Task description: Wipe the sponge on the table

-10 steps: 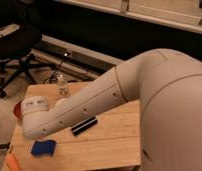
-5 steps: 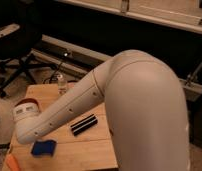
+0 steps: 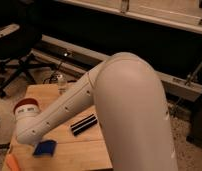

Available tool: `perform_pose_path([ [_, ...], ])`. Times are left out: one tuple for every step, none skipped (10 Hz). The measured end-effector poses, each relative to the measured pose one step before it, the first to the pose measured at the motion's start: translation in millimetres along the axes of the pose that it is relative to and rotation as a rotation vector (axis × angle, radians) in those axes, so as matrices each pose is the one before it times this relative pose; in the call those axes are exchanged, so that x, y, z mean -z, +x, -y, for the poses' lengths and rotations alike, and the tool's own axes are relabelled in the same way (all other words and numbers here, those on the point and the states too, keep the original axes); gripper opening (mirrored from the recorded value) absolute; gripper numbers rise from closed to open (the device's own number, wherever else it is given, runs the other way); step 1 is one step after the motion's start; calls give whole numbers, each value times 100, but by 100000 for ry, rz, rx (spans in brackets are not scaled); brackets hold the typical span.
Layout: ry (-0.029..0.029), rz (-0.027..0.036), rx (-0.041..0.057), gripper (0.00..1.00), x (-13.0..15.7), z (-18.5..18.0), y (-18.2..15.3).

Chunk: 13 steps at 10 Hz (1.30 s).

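Sponge, a small bright blue soft pad, lies flat near the front left corner of the pale wooden desk, just beside the white robot arm. Hand hidden behind that arm's low end, so its state cannot be told. Wiping may be ahead or finished.

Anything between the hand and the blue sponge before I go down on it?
Nothing visible does. The hand is hidden behind the arm's end at the table's left edge; the sponge lies free just beside it, the black striped block apart to its right.
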Motion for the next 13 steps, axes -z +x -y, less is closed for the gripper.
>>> perform_pose_path([
  [-3809, -91, 2663, 80, 3, -483, -27],
  [-3251, 100, 1503, 80, 46, -411, -71],
  [-2415, 291, 1176, 80, 57, -338, -122],
  [-1257, 139, 542, 80, 34, -134, -22],
  [-167, -7, 4, 80, -24, -37, 15],
  [-13, 17, 20, 80, -3, -16, -22],
  [-30, 29, 13, 80, 9, -27, -19],
  [73, -153, 200, 80, -9, -23, 13],
  [737, -876, 1681, 80, -25, -48, 37],
  [732, -1499, 4014, 80, -174, -460, -302],
  [827, -1985, 5710, 80, -223, -677, -588],
  [722, -1443, 3262, 80, -72, -185, -257],
  [99, -1274, 3108, 80, -230, -286, -313],
])
